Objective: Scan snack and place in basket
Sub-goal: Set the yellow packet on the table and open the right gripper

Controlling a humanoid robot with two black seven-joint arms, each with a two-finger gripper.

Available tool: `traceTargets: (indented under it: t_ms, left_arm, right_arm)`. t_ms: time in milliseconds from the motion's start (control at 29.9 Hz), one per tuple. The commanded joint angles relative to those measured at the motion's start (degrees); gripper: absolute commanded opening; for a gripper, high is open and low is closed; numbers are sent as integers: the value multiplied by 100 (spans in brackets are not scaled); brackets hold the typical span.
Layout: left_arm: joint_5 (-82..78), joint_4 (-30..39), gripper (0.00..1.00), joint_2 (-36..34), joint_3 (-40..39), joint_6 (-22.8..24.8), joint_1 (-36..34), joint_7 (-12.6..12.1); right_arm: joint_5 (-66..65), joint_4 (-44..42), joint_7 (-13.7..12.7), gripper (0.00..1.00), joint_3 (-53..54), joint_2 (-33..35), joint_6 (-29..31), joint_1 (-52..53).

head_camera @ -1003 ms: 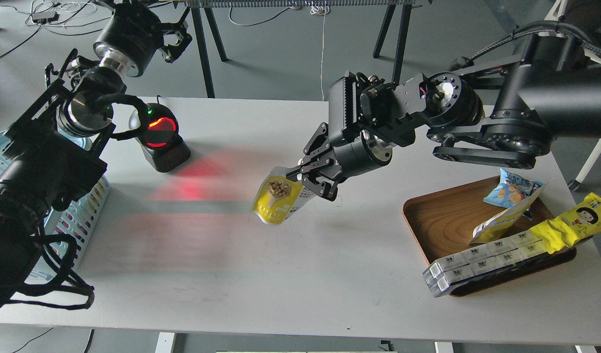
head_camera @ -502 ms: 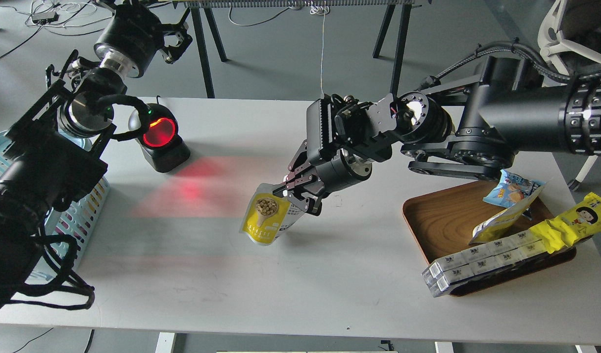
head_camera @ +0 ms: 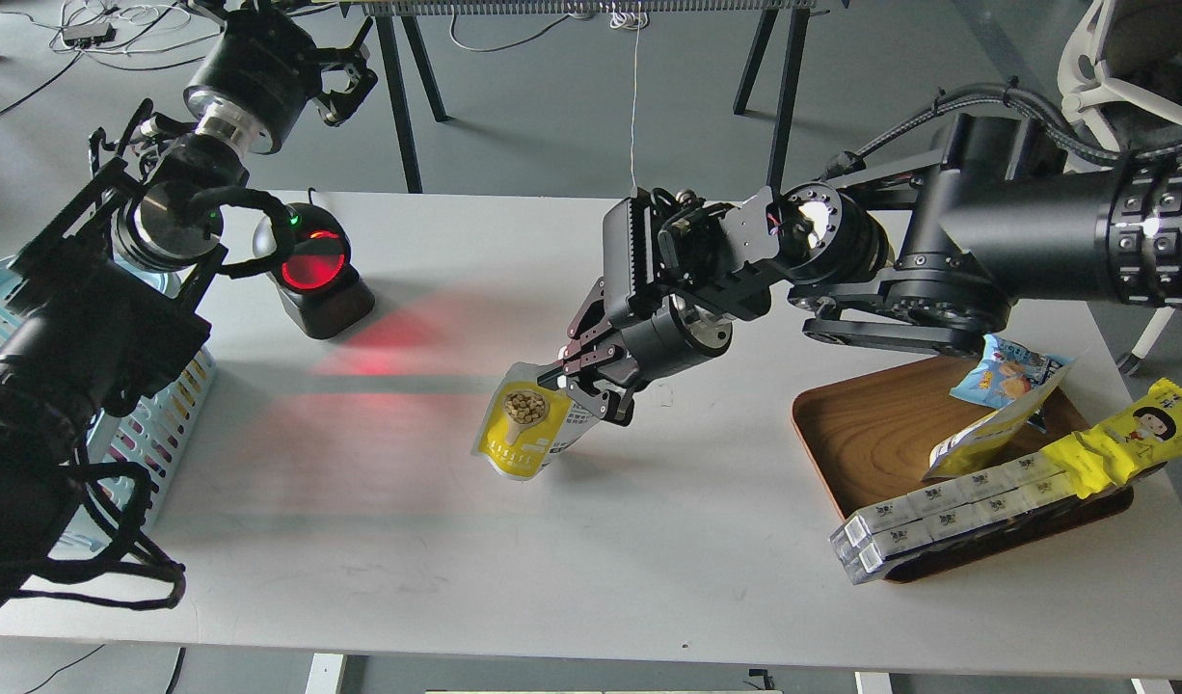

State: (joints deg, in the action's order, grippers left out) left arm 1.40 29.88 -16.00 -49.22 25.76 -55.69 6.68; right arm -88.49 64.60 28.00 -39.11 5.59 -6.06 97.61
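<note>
Right gripper (head_camera: pixel 583 378) is clamped on the upper edge of the snack pouch (head_camera: pixel 523 432), fingers closed against it. The pouch hangs tilted over the middle of the white table (head_camera: pixel 591 559), yellow front with the round nut picture facing up, white back turned toward the gripper. Whether its lower edge touches the table cannot be told.

The scanner (head_camera: pixel 313 270) stands at the far left of the table, its round red window lit and turned toward the table centre. Red light falls on the tabletop between scanner and pouch; the pouch is well apart from the scanner.

The light blue basket (head_camera: pixel 172 410) sits at the left table edge, mostly hidden behind the left arm.

Left gripper (head_camera: pixel 345 82) is raised beyond the far edge of the table, above the scanner in view. It is seen small and dark; its finger spacing cannot be told.

A wooden tray (head_camera: pixel 871 434) lies at the right, holding a blue chip bag (head_camera: pixel 1006 371), a long yellow pack (head_camera: pixel 1121 439) with a cartoon face and a row of clear boxes (head_camera: pixel 938 516).
</note>
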Motion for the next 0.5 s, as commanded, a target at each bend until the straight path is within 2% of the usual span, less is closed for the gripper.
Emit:
traceTargets:
  t_ms: [0,468]
  left_arm:
    - [0,0,100,0,0,8,-3,0]
    - [9,0,100,-17,0,17,5,0]
  right_arm:
    - [7,0,0,1,9,4,0,12]
    - [7,0,0,11,9,-5,-9,38]
